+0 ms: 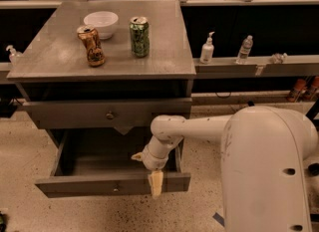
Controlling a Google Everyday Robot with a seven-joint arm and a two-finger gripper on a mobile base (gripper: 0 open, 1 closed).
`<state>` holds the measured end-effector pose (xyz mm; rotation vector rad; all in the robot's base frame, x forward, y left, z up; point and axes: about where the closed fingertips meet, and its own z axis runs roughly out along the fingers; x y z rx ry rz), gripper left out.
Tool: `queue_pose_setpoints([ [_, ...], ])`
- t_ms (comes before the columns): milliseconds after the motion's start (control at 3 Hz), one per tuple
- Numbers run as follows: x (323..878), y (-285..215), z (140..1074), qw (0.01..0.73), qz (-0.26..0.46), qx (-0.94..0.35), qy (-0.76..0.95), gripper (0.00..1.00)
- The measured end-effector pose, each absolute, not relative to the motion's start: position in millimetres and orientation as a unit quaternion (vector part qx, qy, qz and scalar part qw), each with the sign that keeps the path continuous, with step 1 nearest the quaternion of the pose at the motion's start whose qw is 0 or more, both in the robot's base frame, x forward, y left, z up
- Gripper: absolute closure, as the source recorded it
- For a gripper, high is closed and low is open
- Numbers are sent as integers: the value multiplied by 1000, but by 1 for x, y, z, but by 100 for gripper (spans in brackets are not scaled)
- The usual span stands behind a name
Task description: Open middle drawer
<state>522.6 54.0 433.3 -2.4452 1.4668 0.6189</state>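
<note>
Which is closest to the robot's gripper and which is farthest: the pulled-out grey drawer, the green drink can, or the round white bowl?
The gripper sits at the drawer's front edge.
1. pulled-out grey drawer, right at the gripper
2. green drink can, up on the grey tabletop
3. round white bowl, farther back and left

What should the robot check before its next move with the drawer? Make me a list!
1. Is the middle drawer pulled out? Ok: its grey box shows open below the cabinet.
2. Where is the end effector? Ok: at the drawer's front panel, right of the knob.
3. Does it have a firm hold on the panel? No: the gripper is open.
4. Is the upper drawer shut? Ok.
5. Are the green can, brown can and bowl standing on the cabinet top? Ok.
</note>
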Motion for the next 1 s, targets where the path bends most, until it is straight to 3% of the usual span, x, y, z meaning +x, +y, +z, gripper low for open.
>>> queue_pose_setpoints([
  [667, 498, 42, 436, 124, 223, -801, 541, 0],
  [1000, 477, 14, 420, 200, 217, -773, 562, 0],
])
